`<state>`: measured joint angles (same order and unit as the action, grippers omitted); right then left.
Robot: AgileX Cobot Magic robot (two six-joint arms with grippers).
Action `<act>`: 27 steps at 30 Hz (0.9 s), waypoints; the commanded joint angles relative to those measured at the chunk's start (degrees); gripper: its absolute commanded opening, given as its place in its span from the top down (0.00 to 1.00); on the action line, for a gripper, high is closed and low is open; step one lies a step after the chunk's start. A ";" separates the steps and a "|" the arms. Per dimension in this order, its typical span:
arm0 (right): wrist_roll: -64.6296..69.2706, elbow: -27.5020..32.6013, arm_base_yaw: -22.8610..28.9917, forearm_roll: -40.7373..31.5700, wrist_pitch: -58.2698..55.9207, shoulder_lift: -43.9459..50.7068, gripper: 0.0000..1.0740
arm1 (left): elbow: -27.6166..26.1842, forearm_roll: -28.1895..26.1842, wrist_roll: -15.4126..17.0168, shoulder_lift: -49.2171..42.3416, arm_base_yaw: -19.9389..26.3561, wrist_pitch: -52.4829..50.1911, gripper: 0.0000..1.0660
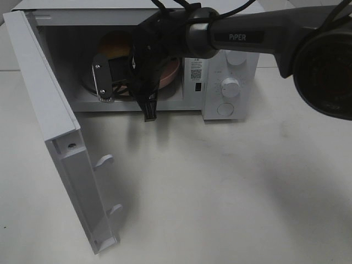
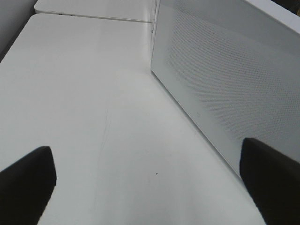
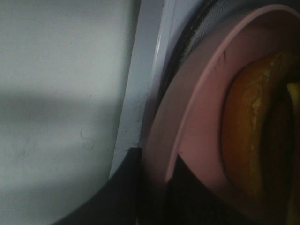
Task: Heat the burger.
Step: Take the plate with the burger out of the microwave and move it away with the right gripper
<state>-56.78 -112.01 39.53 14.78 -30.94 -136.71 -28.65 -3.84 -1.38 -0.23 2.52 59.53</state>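
Orange-brown bun of the burger just past the right tool, on the pink plate inside the open microwave. Right tool clamped on the plate rim, one finger each side. One burger, one plate, one microwave, two tools. Burger upright, dome up. Left tool spread wide over the white bench, holding nothing.

"PiPER" on right arm; QR label on microwave.
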 commanded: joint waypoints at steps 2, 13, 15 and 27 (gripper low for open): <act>-2.75 3.21 0.06 -0.52 -2.23 2.23 1.00 | 0.23 -0.40 0.29 -1.09 0.29 -0.11 0.06; -11.40 18.05 0.06 0.06 7.39 11.69 1.00 | 0.23 -0.40 0.29 -1.09 0.29 -0.11 0.06; -11.46 20.97 0.06 1.32 9.97 13.75 1.00 | 0.23 -0.40 0.29 -1.09 0.29 -0.11 0.06; -16.44 31.40 0.06 2.58 16.04 21.66 1.00 | 0.23 -0.40 0.29 -1.09 0.29 -0.11 0.06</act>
<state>-72.54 -80.50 39.59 16.39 -17.88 -117.00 -28.65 -3.84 -1.38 -0.23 2.52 59.53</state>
